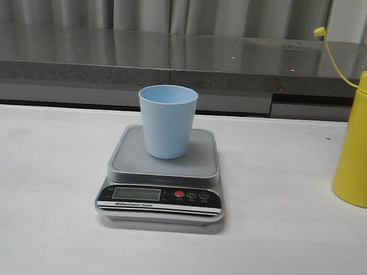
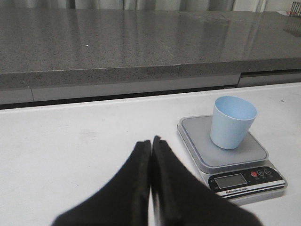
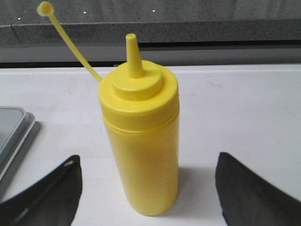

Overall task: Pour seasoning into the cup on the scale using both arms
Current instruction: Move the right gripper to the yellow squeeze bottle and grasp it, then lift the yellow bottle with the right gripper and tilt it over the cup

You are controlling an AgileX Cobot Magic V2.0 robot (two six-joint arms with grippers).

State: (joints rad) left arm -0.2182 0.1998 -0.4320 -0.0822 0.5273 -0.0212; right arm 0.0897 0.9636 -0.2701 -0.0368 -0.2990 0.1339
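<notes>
Progress: early, by the look of it; the small pale blue plastic tumbler (image 1: 166,120) already stands upright on the flat silver-grey digital kitchen scale (image 1: 162,177), but nothing is lifted or poured.
Seasoning: the tall yellow plastic squeeze bottle (image 3: 140,136) stands upright on the white table (image 1: 41,197), well right of the scale; nozzle bare, tethered cap (image 3: 45,8) flipped back.
Right gripper (image 3: 148,195): jaws spread wide to either side of the bottle, apart from it.
Left gripper (image 2: 151,150): fingers pressed together, empty, near the scale's left side.
Cup contents: interior looks empty.
Remaining: grasp the bottle, tip it over the cup, pour.
</notes>
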